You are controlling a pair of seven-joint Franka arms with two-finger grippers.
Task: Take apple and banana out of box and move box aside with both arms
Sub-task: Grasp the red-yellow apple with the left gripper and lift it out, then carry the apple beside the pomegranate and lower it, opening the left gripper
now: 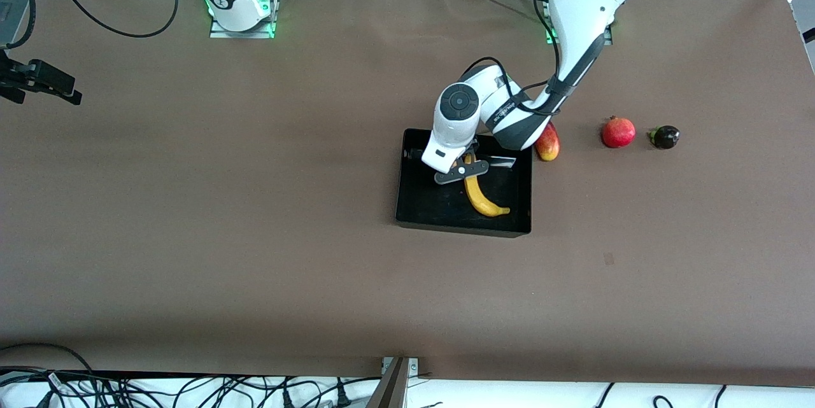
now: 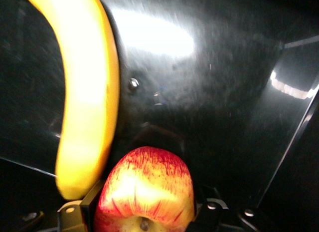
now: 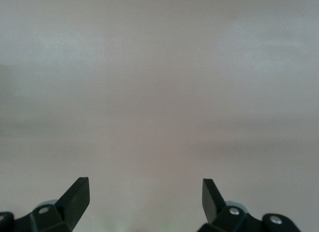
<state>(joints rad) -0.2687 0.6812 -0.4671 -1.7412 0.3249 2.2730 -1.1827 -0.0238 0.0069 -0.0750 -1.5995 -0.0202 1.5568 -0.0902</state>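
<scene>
- Banana point(image 1: 482, 195) lies in the box point(image 1: 414, 204), its tip toward the box's camera-side wall
- Left gripper point(image 2: 144, 214) is down inside the box beside the banana, fingers half-closed around the apple point(image 2: 145, 192)
- Step in hand, I judge: taking the apple out; next calls for a straight lift clear of the box wall
- Right gripper point(image 3: 144, 192) waits wide open, holding nothing, over bare table point(image 3: 159, 92) well apart from the box
</scene>
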